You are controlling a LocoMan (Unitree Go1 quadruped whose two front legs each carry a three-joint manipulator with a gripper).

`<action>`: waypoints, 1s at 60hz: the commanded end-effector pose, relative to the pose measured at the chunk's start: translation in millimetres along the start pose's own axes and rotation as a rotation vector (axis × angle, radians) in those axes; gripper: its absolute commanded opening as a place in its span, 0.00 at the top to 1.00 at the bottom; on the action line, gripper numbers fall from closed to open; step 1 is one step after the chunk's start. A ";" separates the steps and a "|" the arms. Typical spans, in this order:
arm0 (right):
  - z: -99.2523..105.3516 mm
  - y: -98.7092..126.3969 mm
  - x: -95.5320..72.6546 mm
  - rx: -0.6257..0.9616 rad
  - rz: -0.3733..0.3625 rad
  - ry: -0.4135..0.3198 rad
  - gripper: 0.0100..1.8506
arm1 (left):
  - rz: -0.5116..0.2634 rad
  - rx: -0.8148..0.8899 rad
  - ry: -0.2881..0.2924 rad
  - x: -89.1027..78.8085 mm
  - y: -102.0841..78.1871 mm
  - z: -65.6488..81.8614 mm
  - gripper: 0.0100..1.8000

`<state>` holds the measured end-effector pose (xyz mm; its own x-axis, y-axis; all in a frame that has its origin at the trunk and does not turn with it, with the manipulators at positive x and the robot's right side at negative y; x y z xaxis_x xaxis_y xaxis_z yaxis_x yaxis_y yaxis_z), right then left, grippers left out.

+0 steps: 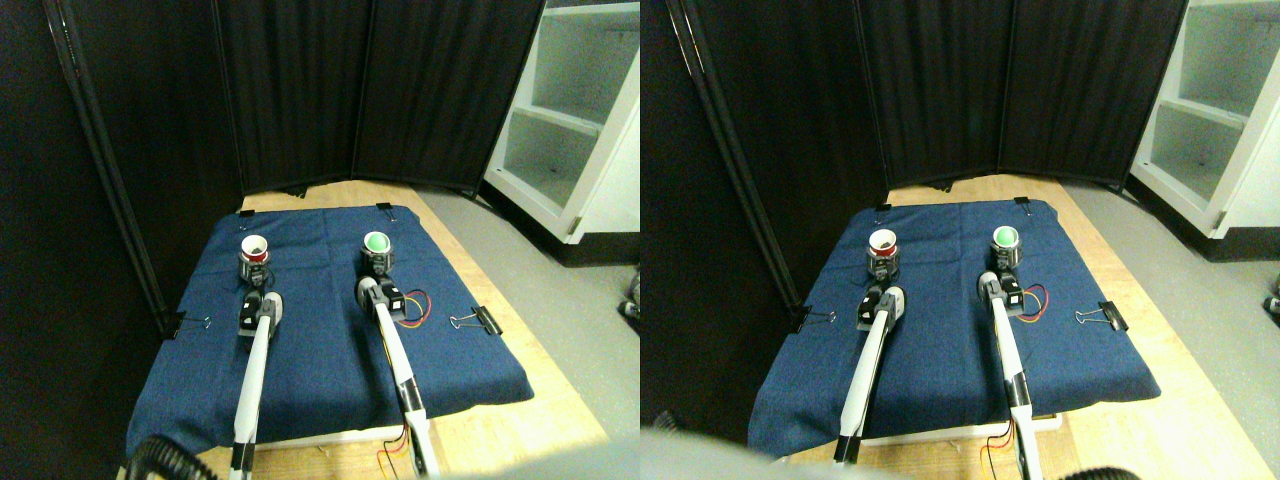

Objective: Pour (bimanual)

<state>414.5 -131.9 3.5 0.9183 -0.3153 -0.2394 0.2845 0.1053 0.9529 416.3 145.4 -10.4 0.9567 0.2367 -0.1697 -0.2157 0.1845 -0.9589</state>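
A small round red-rimmed cup [254, 247] is met by the left gripper [255, 276] at the blue cloth's [330, 360] eleven o'clock; a green-filled cup [376, 243] by the right gripper [376, 268] at one o'clock. Finger state cannot be told.

Two cups stand on the cloth [330, 350]. The left cup [255, 249] sits at nine o'clock from the right cup [377, 244]. A binder clip [478, 320] lies at four o'clock.
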 end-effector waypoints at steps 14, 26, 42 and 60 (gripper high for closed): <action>3.2 34.2 -11.0 -0.177 0.104 0.016 0.83 | -0.053 0.001 0.034 -13.7 -36.3 -12.1 0.82; 5.2 46.7 -13.1 -0.135 0.108 0.024 0.83 | -0.037 0.013 0.062 -15.0 -42.8 -22.5 0.82; 3.0 63.0 -13.3 -0.140 0.138 0.068 0.83 | -0.020 0.009 0.086 -16.3 -53.4 -36.2 0.82; -2.3 74.3 -13.7 -0.204 0.138 0.082 0.83 | -0.019 0.031 0.126 -20.0 -67.0 -50.2 0.82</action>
<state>421.8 -121.4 64.6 0.9584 -0.2223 -0.1790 0.2498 0.3494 0.9031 419.5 85.5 33.9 0.9671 0.1172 -0.2259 -0.2480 0.2350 -0.9398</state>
